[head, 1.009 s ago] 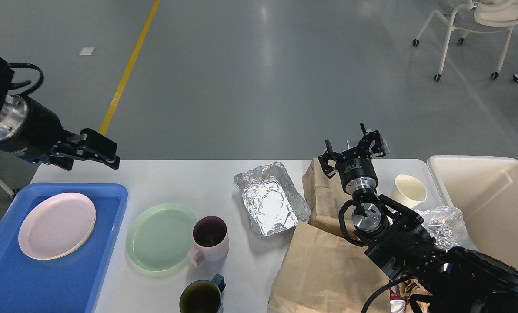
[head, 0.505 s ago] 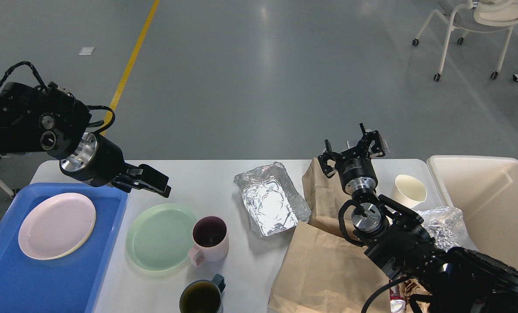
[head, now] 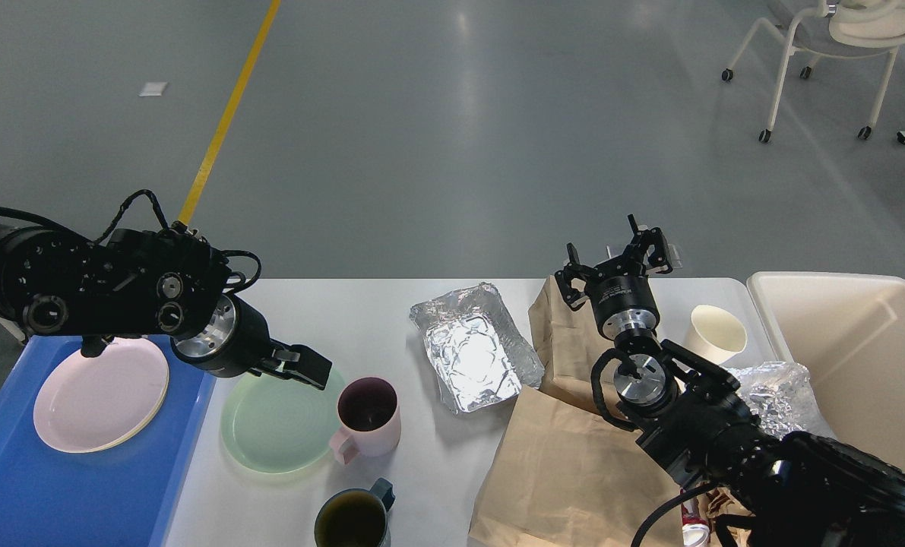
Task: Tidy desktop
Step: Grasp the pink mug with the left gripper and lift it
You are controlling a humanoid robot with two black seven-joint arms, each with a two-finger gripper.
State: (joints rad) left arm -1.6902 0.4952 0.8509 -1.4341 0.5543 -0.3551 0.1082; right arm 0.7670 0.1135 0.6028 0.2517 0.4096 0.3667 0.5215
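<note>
Left gripper: my left gripper (head: pixel 305 368) is over the far rim of the green plate (head: pixel 279 424). It looks dark and end-on, so I cannot tell whether its fingers are parted or together, nor whether it touches the plate.

Right gripper: my right gripper (head: pixel 618 262) is raised above the far brown paper bag (head: pixel 566 338), fingers spread, gripping nothing.

Desktop: the white-grey desktop (head: pixel 361 319) spans the lower view and carries nearly everything here.

Risk, pink mug: the pink mug (head: pixel 366 418) stands just beside the green plate, possibly touching its rim. If I lift or slide the plate carelessly, I judge it could nudge or tip the mug.

Risk, thin rim: a flat plate offers little to pinch, so a shallow hold could slip.

Risk, dark mug: the dark mug (head: pixel 352 520) sits near the front edge and looks empty, but a sweep of my arm could tip it.

Blue tray: the blue tray (head: pixel 11 494) holds one pink plate (head: pixel 101 394).

Foil tray: the foil tray (head: pixel 473 349) appears empty.

Paper cup: the paper cup (head: pixel 716 331) shows nothing inside.

Cream bin: the cream bin (head: pixel 855 342) shows a bare interior, with crumpled foil (head: pixel 775 393) just beside it.
</note>
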